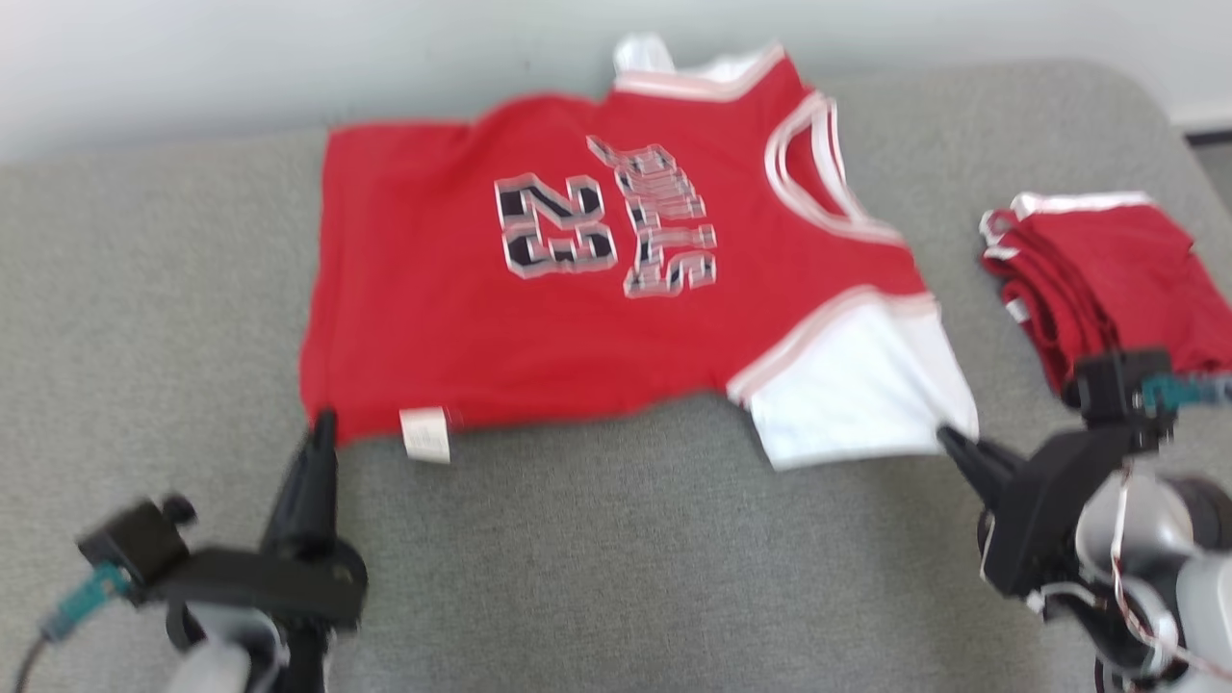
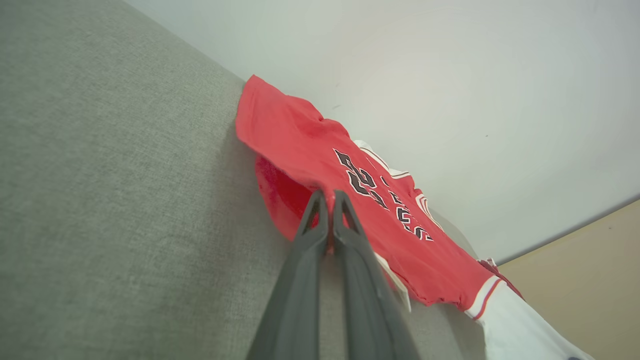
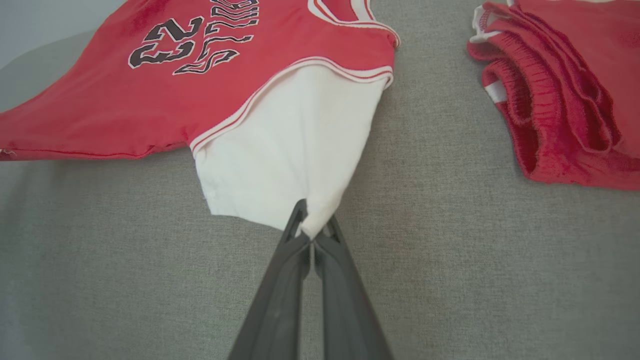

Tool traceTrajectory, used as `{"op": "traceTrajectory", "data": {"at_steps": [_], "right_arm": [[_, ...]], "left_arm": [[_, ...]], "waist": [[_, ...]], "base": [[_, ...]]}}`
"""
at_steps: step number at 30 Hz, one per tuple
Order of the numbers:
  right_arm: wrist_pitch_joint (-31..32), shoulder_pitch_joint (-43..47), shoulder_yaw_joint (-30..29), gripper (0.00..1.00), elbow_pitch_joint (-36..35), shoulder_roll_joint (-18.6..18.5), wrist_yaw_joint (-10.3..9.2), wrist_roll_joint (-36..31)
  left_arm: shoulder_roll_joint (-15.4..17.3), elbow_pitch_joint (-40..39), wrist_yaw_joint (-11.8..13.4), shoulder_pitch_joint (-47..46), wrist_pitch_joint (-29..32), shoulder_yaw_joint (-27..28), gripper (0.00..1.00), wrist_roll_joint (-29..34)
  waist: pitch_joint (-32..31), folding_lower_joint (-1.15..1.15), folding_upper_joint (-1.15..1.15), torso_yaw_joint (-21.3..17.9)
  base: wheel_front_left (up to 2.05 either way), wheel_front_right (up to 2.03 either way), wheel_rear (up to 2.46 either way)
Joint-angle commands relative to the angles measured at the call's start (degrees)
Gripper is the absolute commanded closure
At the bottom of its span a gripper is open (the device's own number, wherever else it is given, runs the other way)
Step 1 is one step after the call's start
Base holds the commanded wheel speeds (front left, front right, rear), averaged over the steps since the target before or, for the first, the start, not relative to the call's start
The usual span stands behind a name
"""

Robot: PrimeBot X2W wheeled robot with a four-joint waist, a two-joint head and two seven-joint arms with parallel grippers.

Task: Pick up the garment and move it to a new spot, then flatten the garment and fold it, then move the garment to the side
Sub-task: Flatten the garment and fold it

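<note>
Folded red clothing w/ white trim (image 1: 1131, 274) is seen lying on right side of grey fabric-covered table (image 1: 616, 568), approx. by its rounded corner. Pale wall (image 1: 192, 67) is seen behind; beige surface (image 2: 585, 280) is glimpsed beyond table edge

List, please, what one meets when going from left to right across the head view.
left fingers → jersey → right fingers → folded red clothes

Red jersey (image 1: 462, 289) with white sleeve, black numerals; grey table (image 1: 616, 558).
</note>
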Motion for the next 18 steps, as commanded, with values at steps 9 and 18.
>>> {"op": "traceTrajectory", "data": {"at_steps": [9,18], "right_arm": [[-0.21,10.72,-7.33,1.0,-0.31,5.48,0.0,-4.99],[3.34,17.06,-9.72,1.0,1.01,6.15,0.0,-7.97]], "left_arm": [[-2.66,-0.56,2.65,12.06,-0.03,0.27,1.0,4.09],[-2.35,0.44,4.67,19.6,1.11,-1.88,1.0,6.18]], "waist": [[-7.94,0.02,0.02,1.26],[-8.88,0.02,0.02,1.73]], "base": [[0.0,0.0,0.0],[0.0,0.0,0.0]]}}
